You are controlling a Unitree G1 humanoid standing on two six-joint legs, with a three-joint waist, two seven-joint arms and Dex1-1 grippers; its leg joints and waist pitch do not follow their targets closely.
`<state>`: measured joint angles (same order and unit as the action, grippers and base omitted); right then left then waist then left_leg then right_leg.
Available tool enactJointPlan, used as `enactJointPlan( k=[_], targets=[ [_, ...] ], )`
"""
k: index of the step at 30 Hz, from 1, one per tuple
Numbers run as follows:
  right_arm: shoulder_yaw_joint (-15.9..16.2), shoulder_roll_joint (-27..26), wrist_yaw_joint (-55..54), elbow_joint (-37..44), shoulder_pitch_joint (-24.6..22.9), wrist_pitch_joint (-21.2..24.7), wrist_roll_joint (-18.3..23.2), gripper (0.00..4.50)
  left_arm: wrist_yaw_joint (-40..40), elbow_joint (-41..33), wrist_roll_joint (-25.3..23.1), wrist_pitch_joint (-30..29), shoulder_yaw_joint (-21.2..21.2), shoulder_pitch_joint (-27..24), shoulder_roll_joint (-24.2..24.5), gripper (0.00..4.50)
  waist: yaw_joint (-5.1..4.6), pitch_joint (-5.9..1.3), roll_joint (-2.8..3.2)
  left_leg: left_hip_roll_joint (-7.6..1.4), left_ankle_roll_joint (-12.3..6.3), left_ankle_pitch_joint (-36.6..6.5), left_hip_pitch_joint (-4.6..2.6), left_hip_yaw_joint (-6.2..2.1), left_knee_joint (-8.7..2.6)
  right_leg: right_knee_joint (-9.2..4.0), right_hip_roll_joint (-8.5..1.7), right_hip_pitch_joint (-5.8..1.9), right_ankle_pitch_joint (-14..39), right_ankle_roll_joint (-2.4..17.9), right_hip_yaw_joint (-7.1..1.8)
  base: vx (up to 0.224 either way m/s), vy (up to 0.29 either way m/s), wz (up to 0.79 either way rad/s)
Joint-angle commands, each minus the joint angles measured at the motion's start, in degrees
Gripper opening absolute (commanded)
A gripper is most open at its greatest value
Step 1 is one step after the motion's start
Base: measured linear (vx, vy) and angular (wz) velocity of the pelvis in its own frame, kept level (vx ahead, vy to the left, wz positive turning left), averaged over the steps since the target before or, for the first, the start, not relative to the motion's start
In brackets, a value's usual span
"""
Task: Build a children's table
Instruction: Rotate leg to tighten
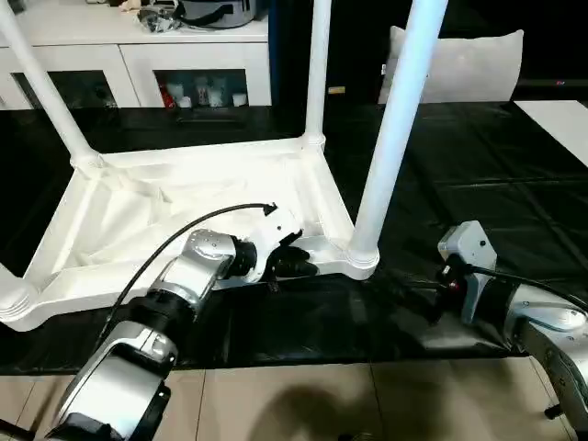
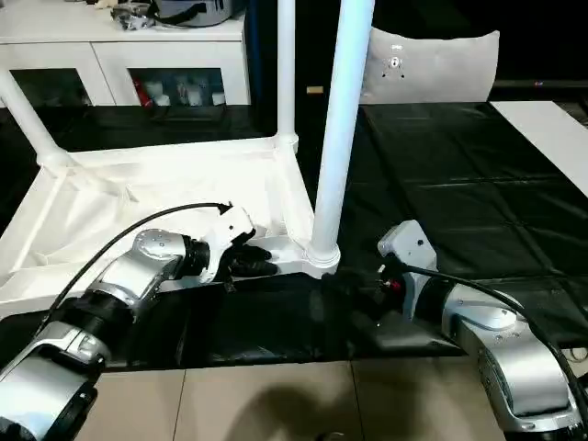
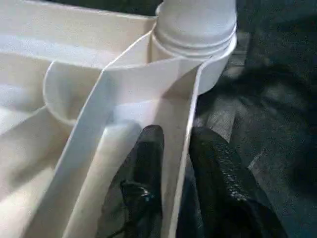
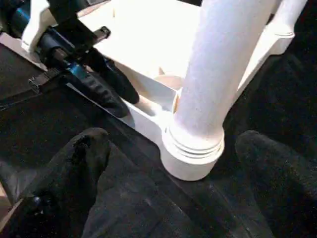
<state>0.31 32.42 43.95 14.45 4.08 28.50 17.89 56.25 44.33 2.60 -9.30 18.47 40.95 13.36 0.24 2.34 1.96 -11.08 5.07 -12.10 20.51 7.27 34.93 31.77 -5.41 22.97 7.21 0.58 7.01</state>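
The children's table lies upside down on the black-covered work surface, its ribbed underside facing up and its legs standing straight up from the corner sockets. The nearest leg rises from the corner closest to the robot's right side; another leg stands at the far corner behind it, and a third leans up from the far left corner.

The left gripper sits at the near edge of the tabletop, just beside the socket of the nearest leg. Its fingers straddle the thin white rim of the tabletop (one finger inside the tray-like underside, the other outside over the black cover), closed onto that rim.

The right gripper rests low over the black cover, on the robot's right of the same corner. Its fingers stand wide apart, spread to either side of the base of the nearest leg without touching it, and they grasp nothing.

Behind the work surface stands a white cabinet with glass doors, and a white cushion lies further to the right.
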Motion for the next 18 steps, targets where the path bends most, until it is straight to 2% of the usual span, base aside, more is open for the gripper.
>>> enactJointPlan(
  k=[1, 6, 10, 11, 14, 15, 16, 18],
  targets=[
    [-0.1, 0.8, 0.6, 0.8, -0.3, -0.4, 0.4, 4.5, 0.8, 2.6, -0.9, 2.1, -0.2, 2.0, -0.3, 0.76, 0.15, -3.62, -1.32, -0.57, -5.91, -10.5, 0.8, 0.98, -3.98, -4.71, -2.44, -3.67, 27.6, 5.0, -1.68, 0.0, 0.0, 0.0],
    [-0.2, 1.1, 0.6, 1.4, -0.6, -0.3, 0.7, 4.5, 0.6, 6.7, -3.4, 5.1, 1.3, 3.5, -0.4, 0.24, 0.14, -3.61, -1.28, -0.56, -6.06, -10.7, 0.79, 0.95, -4.03, -4.77, -2.45, -3.75, 27.8, 5.0, -1.64, 0.0, 0.0, 0.0],
    [-0.6, 1.3, 0.9, 1.5, -0.4, -0.7, 0.7, 4.5, 1.9, 7.8, -5.4, 6.8, 2.9, 4.0, 0.6, 0.04, -0.07, -3.57, -1.25, -0.55, -5.83, -11.3, 0.84, 0.89, -4.09, -4.95, -2.43, -3.73, 28.7, 4.5, -1.57, 0.0, 0.0, 0.0],
    [-1.0, 1.1, 1.1, 1.1, 0.1, -0.2, 1.4, 4.5, 3.8, 8.1, -6.3, 9.0, 3.8, 4.0, 1.5, 0.01, -0.08, -3.62, -1.24, -0.52, -5.81, -11.2, 0.84, 0.87, -4.06, -4.91, -2.46, -3.75, 28.5, 4.5, -1.6, 0.0, 0.0, 0.0],
    [-1.2, 1.1, 1.5, 0.4, 0.7, -0.4, 1.7, 4.5, 6.4, 7.5, -6.7, 11.5, 4.4, 3.8, 2.5, 0.01, -0.27, -3.77, -1.27, -0.65, -6.1, -10.3, 1.0, 0.8, -4.12, -4.57, -2.57, -3.94, 26.6, 5.3, -1.78, 0.0, 0.0, 0.0],
    [-1.2, 1.3, 2.2, -0.2, 1.1, -0.9, 1.9, 4.5, 7.8, 6.1, -6.5, 12.2, 4.5, 3.5, 3.3, 0.01, -0.29, -3.84, -1.27, -0.8, -6.43, -9.6, 1.0, 0.79, -4.13, -4.19, -2.66, -4.0, 24.7, 6.4, -1.89, 0.0, 0.0, 0.0],
    [-1.3, 1.5, 2.9, -0.9, 1.4, -1.4, 2.0, 4.5, 9.5, 4.8, -6.1, 13.2, 4.4, 3.1, 4.0, 0.01, -0.28, -3.89, -1.34, -0.8, -6.6, -9.2, 1.03, 0.83, -4.12, -4.15, -2.68, -4.04, 24.2, 6.7, -1.95, 0.0, 0.0, 0.0],
    [-0.9, 2.3, 5.3, -2.2, 2.2, -2.1, 2.7, 4.5, 13.8, 1.4, -4.5, 14.5, 4.0, 1.9, 5.6, 0.01, -0.25, -3.91, -1.12, -1.12, -6.93, -8.6, 0.93, 0.85, -4.16, -3.67, -2.85, -4.02, 22.0, 8.4, -2.15, 0.0, 0.0, 0.0]
  ],
)
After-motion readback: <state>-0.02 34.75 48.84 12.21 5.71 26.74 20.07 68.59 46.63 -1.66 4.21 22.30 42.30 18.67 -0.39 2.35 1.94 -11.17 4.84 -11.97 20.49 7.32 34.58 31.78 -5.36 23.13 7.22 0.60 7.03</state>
